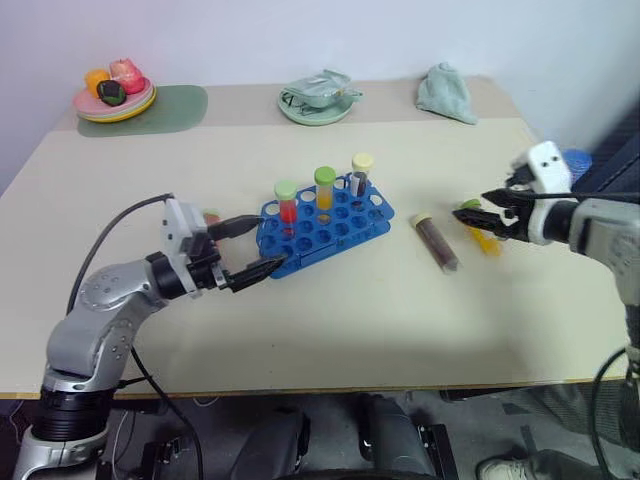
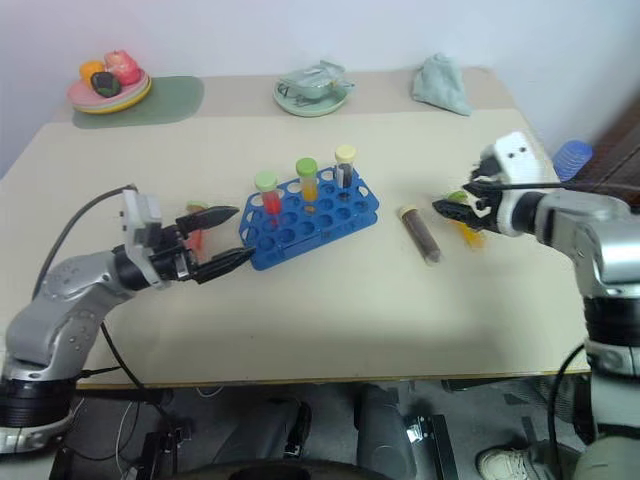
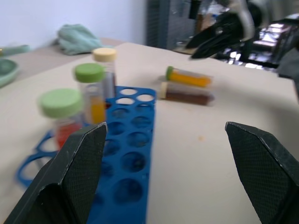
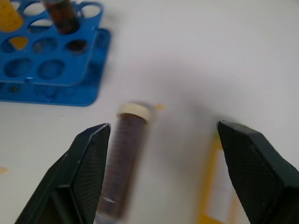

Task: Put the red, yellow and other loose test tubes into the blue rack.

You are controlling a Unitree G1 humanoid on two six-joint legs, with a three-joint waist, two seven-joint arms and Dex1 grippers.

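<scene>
Left eye view: the blue rack (image 1: 322, 225) sits mid-desk (image 1: 330, 330) and carries three upright capped tubes along its far row. The left tool (image 1: 252, 247) is spread open and empty at the rack's 8 o'clock corner. At the rack's 3 o'clock, well apart from it, the dark brown tube (image 1: 436, 243) lies flat, and the yellow tube (image 1: 480, 236) lies just past it under the right tool (image 1: 476, 212), also open and empty.

Left wrist view: the two loose tubes lie side by side beyond the rack.

Right wrist view: the brown tube with its cream cap rests by one open finger (image 4: 79, 177), the yellow one by the other, so the tool straddles both. To grasp well, I judge it should centre over one tube alone, fingers across its barrel, then close without nudging the neighbour; lifted cap end up, it can drop straight into a free hole.
</scene>
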